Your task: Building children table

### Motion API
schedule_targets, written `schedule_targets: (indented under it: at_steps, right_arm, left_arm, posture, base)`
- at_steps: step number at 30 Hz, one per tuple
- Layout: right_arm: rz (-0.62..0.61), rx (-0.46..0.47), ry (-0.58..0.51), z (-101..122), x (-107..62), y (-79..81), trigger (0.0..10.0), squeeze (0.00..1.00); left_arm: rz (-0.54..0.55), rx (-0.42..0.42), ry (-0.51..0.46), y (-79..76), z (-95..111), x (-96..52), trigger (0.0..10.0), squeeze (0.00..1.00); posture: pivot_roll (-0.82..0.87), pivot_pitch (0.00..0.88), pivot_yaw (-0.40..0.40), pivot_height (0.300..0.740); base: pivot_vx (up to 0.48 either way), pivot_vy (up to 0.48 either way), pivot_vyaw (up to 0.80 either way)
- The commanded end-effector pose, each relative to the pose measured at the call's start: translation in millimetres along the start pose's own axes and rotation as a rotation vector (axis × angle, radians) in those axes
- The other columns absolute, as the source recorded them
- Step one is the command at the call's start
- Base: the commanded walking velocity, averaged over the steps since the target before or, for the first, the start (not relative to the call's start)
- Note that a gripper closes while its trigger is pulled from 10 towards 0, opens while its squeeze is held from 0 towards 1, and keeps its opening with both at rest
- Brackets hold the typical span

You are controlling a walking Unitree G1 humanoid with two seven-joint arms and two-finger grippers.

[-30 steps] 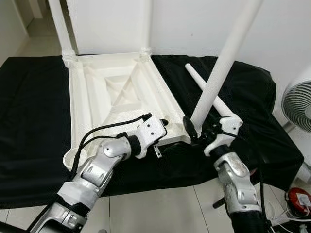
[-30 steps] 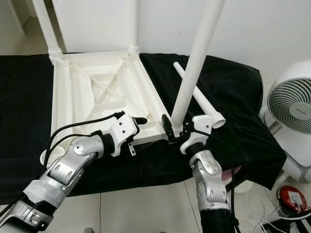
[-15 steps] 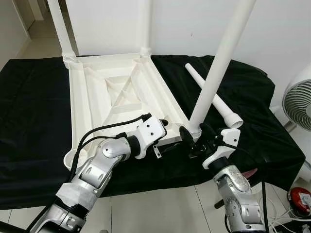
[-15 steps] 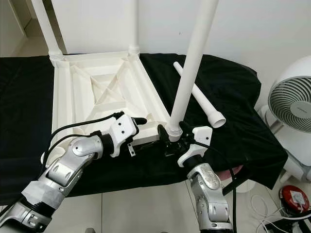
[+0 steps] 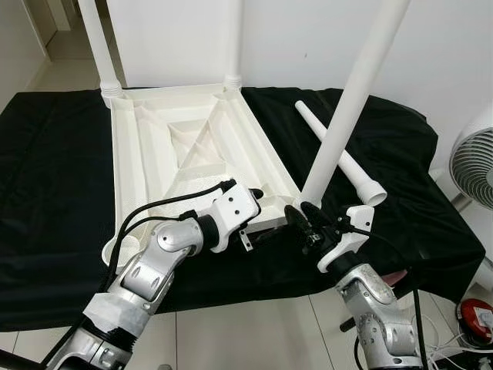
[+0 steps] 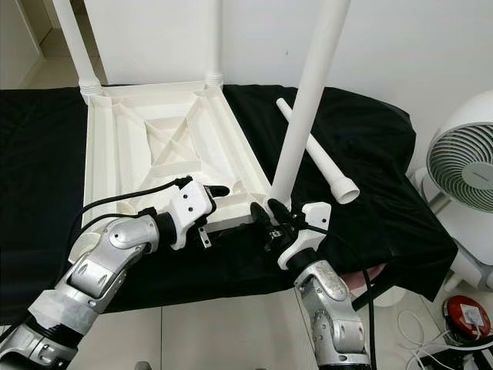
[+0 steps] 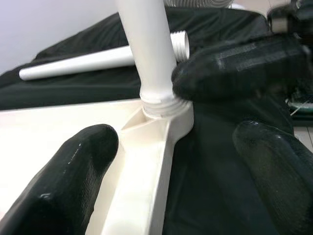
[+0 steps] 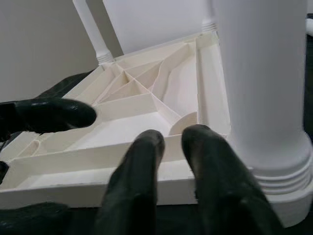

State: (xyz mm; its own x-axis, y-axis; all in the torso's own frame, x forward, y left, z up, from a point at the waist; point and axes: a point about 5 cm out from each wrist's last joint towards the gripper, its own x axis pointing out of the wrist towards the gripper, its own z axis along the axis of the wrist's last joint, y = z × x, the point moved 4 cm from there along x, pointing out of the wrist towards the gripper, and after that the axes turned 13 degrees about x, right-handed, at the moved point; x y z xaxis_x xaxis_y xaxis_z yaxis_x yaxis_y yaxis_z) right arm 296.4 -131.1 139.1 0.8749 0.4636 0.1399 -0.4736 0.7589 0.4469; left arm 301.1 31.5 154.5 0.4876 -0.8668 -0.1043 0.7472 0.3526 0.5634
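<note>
The white children's table top (image 5: pixel 146 166) lies upside down on a black cloth. Two legs (image 5: pixel 96 46) (image 5: pixel 233 38) stand in its far corners. A third white leg (image 5: pixel 347 108) stands in the near right corner socket (image 7: pixel 164 110), leaning slightly right. A fourth leg (image 5: pixel 347 163) lies loose on the cloth. My left gripper (image 7: pixel 176 161) is open, with its fingers on either side of the table's near rim beside that socket. My right gripper (image 8: pixel 171 142) is shut at the foot of the third leg, one finger (image 7: pixel 230 73) touching the leg, nothing between the fingers.
The black cloth (image 5: pixel 54 177) covers a low surface that ends near my arms, with tiled floor below. A white fan (image 5: pixel 471 166) stands at the right. A red object and cables (image 5: pixel 476 317) lie on the floor at the lower right. A white wall rises behind.
The third leg, already in the socket a second ago, still stands there. My right gripper is still at the leg's foot. The left gripper has barely moved.
</note>
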Motion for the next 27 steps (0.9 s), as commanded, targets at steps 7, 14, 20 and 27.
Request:
schedule_targets:
  at_steps: [7, 14, 20, 27]
  right_arm:
    - [-0.005, -0.001, 0.017, 7.6, 3.8, -18.0, 10.0, 0.0]
    - [-0.016, -0.081, 0.03, 27.3, 18.0, -48.1, 10.0, 0.0]
    - [-0.034, -0.085, 0.017, 35.2, 22.5, -56.9, 10.0, 0.0]
    - [-0.043, -0.085, -0.01, 41.3, 24.9, -59.5, 10.0, 0.0]
  left_arm:
    - [0.001, 0.028, 0.072, -0.7, -10.7, -6.8, 10.0, 0.0]
    - [0.094, 0.02, 0.255, 6.0, -37.6, -5.7, 10.0, 0.0]
    - [0.141, -0.007, 0.307, 4.0, -45.4, -0.1, 10.0, 0.0]
    - [0.239, -0.05, 0.385, 14.5, -58.0, 3.1, 10.0, 0.0]
  posture:
    - [-0.01, 0.0, -0.041, 0.74]
    - [0.0, 0.0, -0.042, 0.74]
    - [-0.01, 0.0, -0.04, 0.74]
    - [-0.01, 0.0, -0.035, 0.74]
  base:
    - [0.0, 0.0, 0.0]
    - [0.0, 0.0, 0.0]
    - [0.0, 0.0, 0.0]
    - [0.0, 0.0, 0.0]
